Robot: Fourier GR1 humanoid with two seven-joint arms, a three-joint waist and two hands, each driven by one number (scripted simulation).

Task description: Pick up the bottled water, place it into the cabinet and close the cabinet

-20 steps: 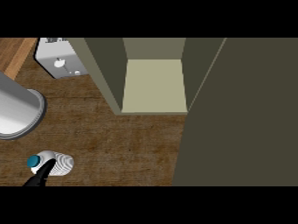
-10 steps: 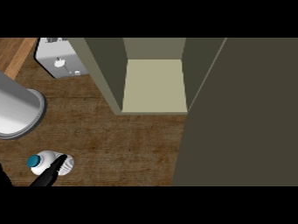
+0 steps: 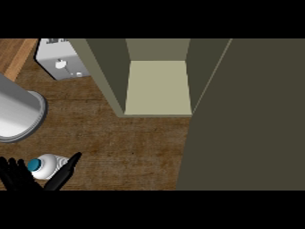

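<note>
One black hand (image 3: 16,175), the left, shows at the lower left edge, its fingers (image 3: 9,172) and thumb spread to either side of the white bottled water with a teal cap (image 3: 44,166), which stands on the brown wooden desk (image 3: 128,147). Farther off, the olive cabinet (image 3: 156,85) stands open, its door (image 3: 260,116) swung to the right.

Single head view, steeply downward
</note>
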